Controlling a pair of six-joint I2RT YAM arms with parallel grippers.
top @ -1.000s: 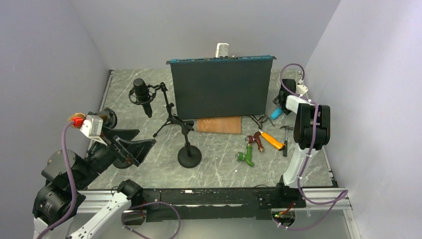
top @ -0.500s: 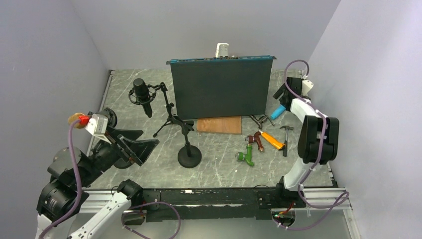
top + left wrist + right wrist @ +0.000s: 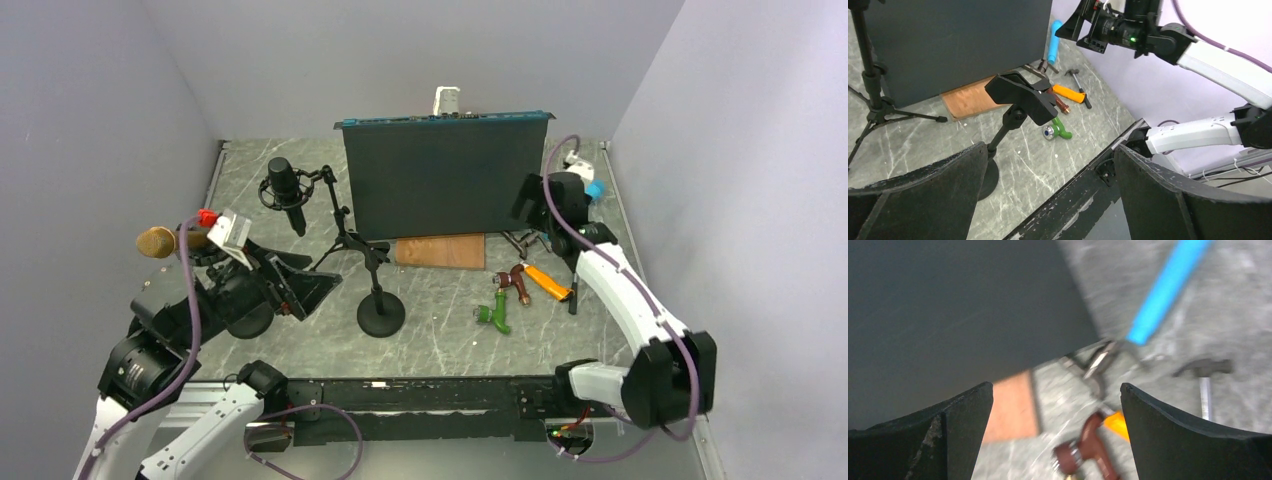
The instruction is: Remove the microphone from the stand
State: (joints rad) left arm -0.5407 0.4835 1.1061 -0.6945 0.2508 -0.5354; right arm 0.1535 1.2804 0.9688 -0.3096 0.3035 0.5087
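The black microphone (image 3: 283, 186) hangs in a shock mount on a black tripod stand (image 3: 341, 236) at the back left. It does not show in either wrist view; only the tripod's pole and legs (image 3: 871, 85) show in the left wrist view. My left gripper (image 3: 303, 289) is open and empty, in front of and below the tripod, left of a round-base stand (image 3: 380, 313). In its own view the left gripper (image 3: 1048, 200) is wide open, with the stand's clamp head (image 3: 1020, 95) ahead. My right gripper (image 3: 528, 203) is open and empty by the dark panel's right edge, and the scene in its own view is blurred.
A large dark upright panel (image 3: 441, 178) stands at the back centre with a wooden board (image 3: 440, 251) at its foot. A green fitting (image 3: 493, 317), brown-handled tool (image 3: 518, 281), orange-handled tool (image 3: 548, 282), hammer (image 3: 574, 283) and blue tool (image 3: 1168, 290) lie right. A gold round object (image 3: 155, 241) lies far left.
My left arm has moved slightly right towards the two stands. My right arm has risen and moved left at the panel's right edge. The microphone has not moved.
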